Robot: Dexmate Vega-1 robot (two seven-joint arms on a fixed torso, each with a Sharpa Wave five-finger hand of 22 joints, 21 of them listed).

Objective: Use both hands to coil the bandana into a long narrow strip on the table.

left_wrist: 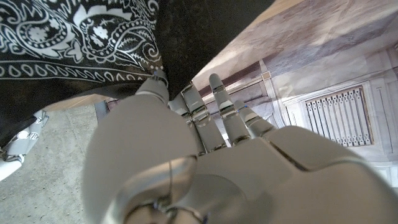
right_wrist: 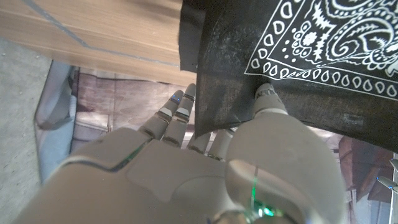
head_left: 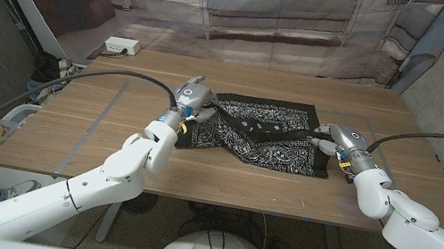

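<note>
Black bandana [head_left: 261, 133] with white paisley print lies mid-table [head_left: 111, 138], partly folded over itself, near edge bunched and twisted toward its left end. Left hand [head_left: 193, 100] sits at the bandana's left end, holding the cloth edge up off the table; in the left wrist view the thumb tip [left_wrist: 157, 79] presses on the printed border of the bandana [left_wrist: 74, 43] with the other fingers [left_wrist: 214, 84] reaching past the cloth edge, so it looks like a pinch on the cloth, fingers close together. Right hand [head_left: 337, 141] is at the bandana's right edge; in the right wrist view the thumb [right_wrist: 266, 94] lies on top of the bandana [right_wrist: 298, 50] near its dotted border while the other fingers [right_wrist: 180, 102] run under the dark cloth edge, pinching it. Table [right_wrist: 93, 31] shows beside the cloth there. Both arms come in from the near corners, hands well apart, one at each end of the cloth. White power strip [head_left: 122, 46] sits on the table at its far left corner.
</note>
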